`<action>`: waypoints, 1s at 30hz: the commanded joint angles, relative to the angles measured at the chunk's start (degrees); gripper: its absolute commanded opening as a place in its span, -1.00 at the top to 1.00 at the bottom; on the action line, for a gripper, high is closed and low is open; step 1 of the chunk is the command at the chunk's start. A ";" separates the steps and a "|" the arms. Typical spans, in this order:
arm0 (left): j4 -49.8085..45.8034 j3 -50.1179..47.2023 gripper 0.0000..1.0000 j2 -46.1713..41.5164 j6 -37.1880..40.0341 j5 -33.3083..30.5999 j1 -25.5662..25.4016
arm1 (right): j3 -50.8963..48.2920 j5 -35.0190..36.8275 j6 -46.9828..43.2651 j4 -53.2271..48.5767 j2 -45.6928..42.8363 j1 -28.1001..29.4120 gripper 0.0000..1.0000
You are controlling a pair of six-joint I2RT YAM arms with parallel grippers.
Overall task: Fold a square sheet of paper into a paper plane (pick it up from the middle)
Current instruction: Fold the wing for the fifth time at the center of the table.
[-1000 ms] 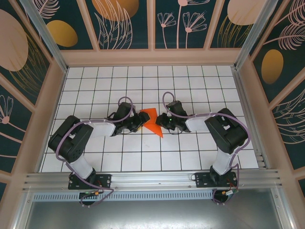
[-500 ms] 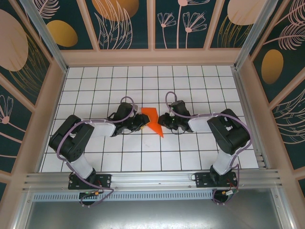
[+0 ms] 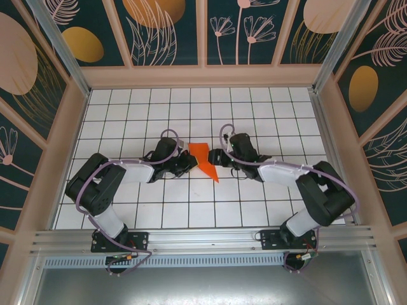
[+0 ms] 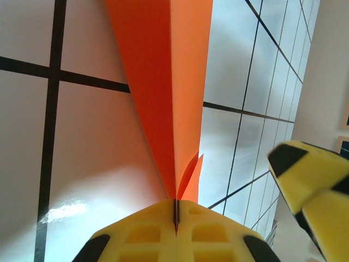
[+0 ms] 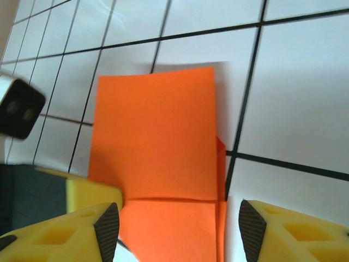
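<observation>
Top external view: across the white gridded bench (image 3: 191, 213) my right arm (image 3: 318, 190) has swung its elbow out to the right, while my left arm (image 3: 95, 187) has barely moved. Between them, mid-bench, sits the sheet of paper (image 3: 203, 160), partly folded into an orange shape, broad at one end and pointed at the other. My left gripper (image 4: 175, 212) has just clamped fully shut on its near edge, pinching the layers together. My right gripper (image 5: 180, 226) has sprung apart and holds nothing, with the paper's end between its pads. I judge the hold has passed to my left side, freeing the right for the next crease.
</observation>
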 commanded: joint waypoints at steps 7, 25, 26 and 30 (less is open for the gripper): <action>0.40 1.83 0.94 -0.33 -2.83 -0.11 -0.20 | -5.74 17.38 -23.40 8.90 -0.50 10.63 -0.17; -1.54 2.98 0.94 -0.20 -3.19 -0.13 -0.45 | -10.05 36.45 -47.90 36.41 15.98 20.40 0.21; -1.68 2.98 0.93 -0.25 -3.12 -0.14 -0.45 | -10.00 36.56 -48.37 36.93 16.46 20.48 0.21; -1.82 2.81 0.92 -0.44 -3.12 -0.21 -0.45 | -9.97 37.07 -49.93 39.44 17.82 20.52 0.31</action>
